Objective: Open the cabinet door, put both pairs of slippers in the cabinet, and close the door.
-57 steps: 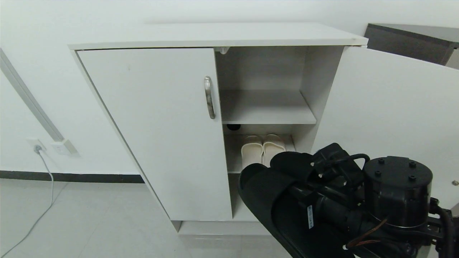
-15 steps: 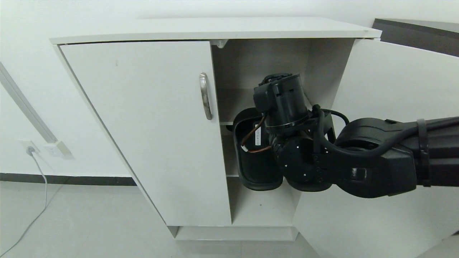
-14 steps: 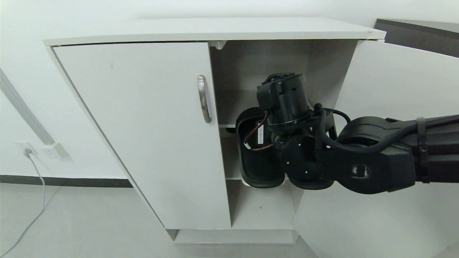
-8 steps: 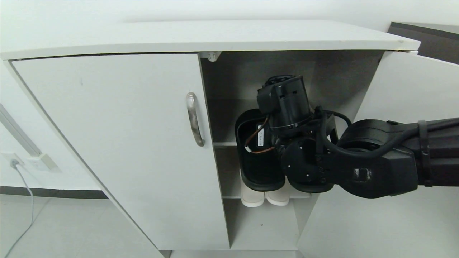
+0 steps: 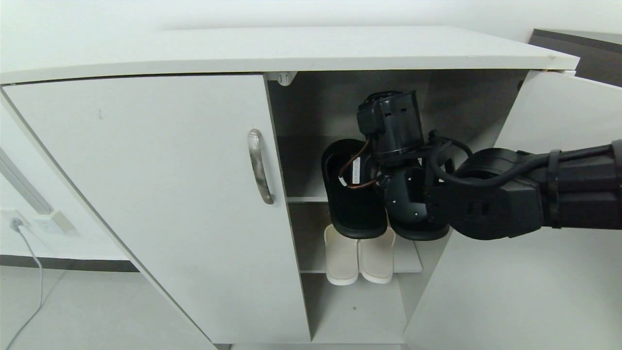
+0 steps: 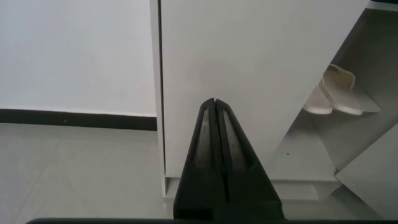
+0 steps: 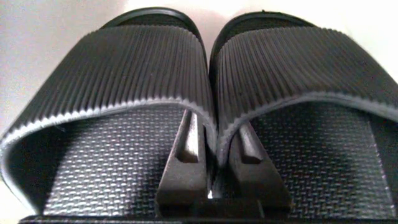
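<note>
The white cabinet (image 5: 291, 48) stands with its right door (image 5: 549, 146) swung open and its left door (image 5: 146, 194) closed. My right gripper (image 7: 214, 146) is shut on the black slippers (image 5: 352, 209), one finger inside each strap, pinching their inner sides together. It holds them inside the open compartment, level with the upper shelf (image 5: 306, 198). The cream slippers (image 5: 359, 257) lie side by side on the shelf below, heels jutting over its front edge. My left gripper (image 6: 214, 109) is shut and empty, low in front of the closed door (image 6: 249, 62), with the cream slippers (image 6: 336, 93) off to its side.
A metal handle (image 5: 260, 165) runs down the closed left door. A wall socket with a grey cable (image 5: 22, 233) sits low on the wall to the left. Pale floor tiles (image 6: 74, 168) spread before the cabinet. A dark unit (image 5: 578, 48) stands behind the open door.
The camera has closed in on the cabinet. My right arm has carried the black slippers up and deeper into the compartment, uncovering the cream pair on the lower shelf.
</note>
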You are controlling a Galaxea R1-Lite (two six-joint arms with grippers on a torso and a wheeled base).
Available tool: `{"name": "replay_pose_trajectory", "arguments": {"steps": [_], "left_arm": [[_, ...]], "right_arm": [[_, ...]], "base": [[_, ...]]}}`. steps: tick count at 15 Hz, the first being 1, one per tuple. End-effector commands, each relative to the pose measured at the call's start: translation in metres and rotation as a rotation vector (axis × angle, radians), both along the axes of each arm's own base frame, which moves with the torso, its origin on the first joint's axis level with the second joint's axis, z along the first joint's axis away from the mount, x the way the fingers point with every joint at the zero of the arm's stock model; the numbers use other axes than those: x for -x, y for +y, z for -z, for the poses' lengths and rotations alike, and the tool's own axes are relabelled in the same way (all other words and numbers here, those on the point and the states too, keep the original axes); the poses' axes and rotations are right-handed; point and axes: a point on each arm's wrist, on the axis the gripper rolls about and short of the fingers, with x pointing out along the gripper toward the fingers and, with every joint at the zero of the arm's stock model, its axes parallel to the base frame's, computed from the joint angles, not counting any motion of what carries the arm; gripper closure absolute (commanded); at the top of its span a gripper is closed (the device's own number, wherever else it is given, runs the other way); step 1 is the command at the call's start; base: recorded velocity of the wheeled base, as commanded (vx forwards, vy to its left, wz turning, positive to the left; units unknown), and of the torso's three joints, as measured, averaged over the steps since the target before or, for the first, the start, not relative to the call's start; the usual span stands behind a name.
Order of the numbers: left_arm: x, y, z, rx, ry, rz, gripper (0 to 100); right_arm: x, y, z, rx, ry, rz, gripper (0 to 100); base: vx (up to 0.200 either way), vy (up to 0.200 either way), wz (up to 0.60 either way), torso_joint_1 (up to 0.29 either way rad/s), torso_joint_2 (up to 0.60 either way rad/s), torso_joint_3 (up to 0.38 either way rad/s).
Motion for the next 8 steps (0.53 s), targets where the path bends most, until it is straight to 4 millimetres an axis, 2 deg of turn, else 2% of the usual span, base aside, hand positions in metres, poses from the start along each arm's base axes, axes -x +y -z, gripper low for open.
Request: {"name": "replay_pose_trajectory", "arguments": {"steps": [1, 8], "left_arm": [[0.0, 0.0, 0.0, 0.001, 0.001, 0.0, 100], [0.0, 0.0, 0.0, 0.004, 0.001, 0.0, 100]], "right_arm": [[-0.012, 0.007, 0.009, 0.01, 0.005, 0.009, 100], [-0.035, 0.015, 0.002, -0.002, -0.032, 0.017, 100]], "base": [[0.0, 0.0, 0.0, 0.0, 0.0, 0.0], [0.0, 0.0, 0.0, 0.0, 0.0, 0.0]]}}
